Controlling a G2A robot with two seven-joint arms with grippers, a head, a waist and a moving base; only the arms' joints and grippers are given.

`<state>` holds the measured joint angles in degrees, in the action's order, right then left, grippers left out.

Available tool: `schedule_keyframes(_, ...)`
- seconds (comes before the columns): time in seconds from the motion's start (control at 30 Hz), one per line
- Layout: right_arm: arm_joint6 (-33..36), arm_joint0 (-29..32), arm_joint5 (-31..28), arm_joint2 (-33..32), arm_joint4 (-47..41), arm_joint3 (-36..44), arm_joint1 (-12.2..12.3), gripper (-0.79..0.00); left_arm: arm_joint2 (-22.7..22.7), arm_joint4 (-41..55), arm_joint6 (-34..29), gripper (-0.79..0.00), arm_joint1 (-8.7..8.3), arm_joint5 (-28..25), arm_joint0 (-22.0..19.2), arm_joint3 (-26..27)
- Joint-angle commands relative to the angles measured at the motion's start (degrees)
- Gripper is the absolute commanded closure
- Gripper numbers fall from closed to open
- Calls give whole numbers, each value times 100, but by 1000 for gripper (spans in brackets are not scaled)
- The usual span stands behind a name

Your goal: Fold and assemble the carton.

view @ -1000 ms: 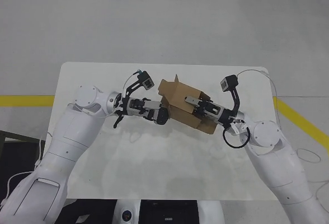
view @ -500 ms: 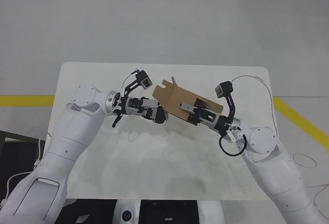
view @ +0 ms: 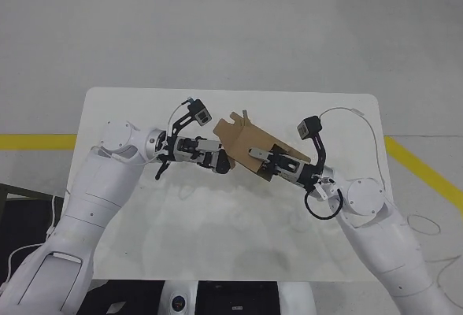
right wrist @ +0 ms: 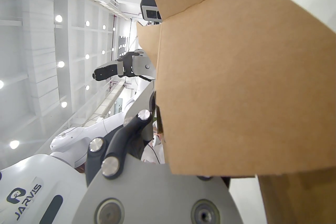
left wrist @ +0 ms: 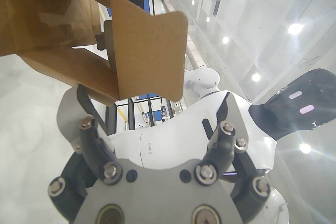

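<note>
The brown carton (view: 251,142) is held partly folded above the middle of the table's far half, with loose flaps sticking out. My right gripper (view: 266,164) is shut on the carton's near wall; in the right wrist view the carton (right wrist: 236,78) covers one finger, and the other finger (right wrist: 143,117) lies against its edge. My left gripper (view: 222,161) stands open just beside the carton's left end. In the left wrist view a rounded flap (left wrist: 149,57) hangs above my left gripper (left wrist: 152,96), and one finger (left wrist: 84,101) touches the carton's lower corner.
The white table (view: 153,228) is bare around the carton. The floor beyond it has a yellow line (view: 27,142) on either side. Both arms meet over the far middle of the table.
My right gripper has carried the carton slightly to the left and turned it a little, its left end still beside my left gripper. The left arm has hardly shifted.
</note>
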<state>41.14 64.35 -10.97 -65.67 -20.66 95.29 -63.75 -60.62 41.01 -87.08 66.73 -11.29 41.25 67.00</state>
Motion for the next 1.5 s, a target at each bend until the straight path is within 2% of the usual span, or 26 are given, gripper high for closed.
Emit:
schedule_keyframes(0.0,30,-42,-6,-126,-88,-72,9,0,-12,-12,-13,-785,-6,11,7,5)
schedule_keyframes(0.23,944,-233,271,-504,-521,-379,81,0,-143,-58,22,-785,-45,-21,51,-6)
schedule_keyframes(0.47,1941,-231,412,-677,-630,-573,162,0,-479,-413,190,-785,-155,-220,74,-140)
schedule_keyframes(0.67,2575,-301,456,-685,-850,-641,191,0,-641,-842,237,-785,-234,-779,189,-86)
schedule_keyframes(0.77,2921,-406,571,-639,-934,-706,200,0,-649,-1124,504,-785,-254,-1095,281,-29)
schedule_keyframes(0.87,3043,-512,618,-630,-938,-813,208,0,-671,-1322,789,-785,-280,-1380,395,35)
schedule_keyframes(0.97,3077,-616,631,-655,-937,-904,217,0,-690,-1341,718,-785,-306,-1309,387,26)
schedule_keyframes(1.13,3053,-706,606,-707,-1181,-1018,214,0,-767,-2403,968,-785,-427,-1559,349,279)
schedule_keyframes(1.23,3080,-741,719,-672,-1341,-1096,207,0,-892,-3399,1632,-785,-530,-2224,405,737)
schedule_keyframes(1.3,3144,-783,783,-606,-1350,-1122,202,0,-1005,-3692,2125,-785,-585,-2716,563,900)
schedule_keyframes(1.4,3144,-848,783,-575,-1402,-1199,195,0,-1115,-3667,2344,-785,-624,-2920,659,737)
schedule_keyframes(1.47,3155,-879,776,-556,-1463,-1233,189,0,-1133,-4021,2480,-785,-644,-3043,620,726)
